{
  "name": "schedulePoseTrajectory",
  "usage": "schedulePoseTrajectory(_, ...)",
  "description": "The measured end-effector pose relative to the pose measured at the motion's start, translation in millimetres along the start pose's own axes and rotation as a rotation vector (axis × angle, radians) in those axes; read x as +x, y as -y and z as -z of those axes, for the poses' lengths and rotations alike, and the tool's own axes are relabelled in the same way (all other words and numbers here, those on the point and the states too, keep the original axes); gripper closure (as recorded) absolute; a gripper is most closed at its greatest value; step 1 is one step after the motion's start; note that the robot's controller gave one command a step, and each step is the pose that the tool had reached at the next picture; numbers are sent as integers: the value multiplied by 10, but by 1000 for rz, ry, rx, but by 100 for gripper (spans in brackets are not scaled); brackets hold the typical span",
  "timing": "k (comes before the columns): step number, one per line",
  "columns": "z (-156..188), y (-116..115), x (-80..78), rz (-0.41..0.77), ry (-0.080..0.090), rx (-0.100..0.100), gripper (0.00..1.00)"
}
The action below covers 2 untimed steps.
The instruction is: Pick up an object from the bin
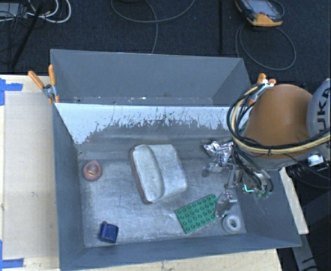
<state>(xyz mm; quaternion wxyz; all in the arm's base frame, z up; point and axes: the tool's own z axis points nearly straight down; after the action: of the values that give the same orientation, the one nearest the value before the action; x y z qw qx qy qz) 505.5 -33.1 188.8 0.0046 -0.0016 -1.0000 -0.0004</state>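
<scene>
Arm (279, 123) is reaching in from the right, wrist hanging low over the lower-right part of the bin (148, 89). Jaws are sitting right at the right end of the green studded baseplate (195, 213), which is lying flat and skewed, lower right of centre. Can't tell if jaws are apart or together. White ring (231, 224) is lying just below them. Grey folded pad (157, 172) is sitting mid-bin, pink round piece (91, 170) at left, blue block (108, 231) lower left.
</scene>
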Motion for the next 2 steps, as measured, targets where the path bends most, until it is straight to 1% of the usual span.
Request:
schedulePoseTrajectory(1, -1178, 72, 181, 66, 19, 1, 0)
schedulePoseTrajectory(2, -881, 153, 227, 41, 11, 1, 0)
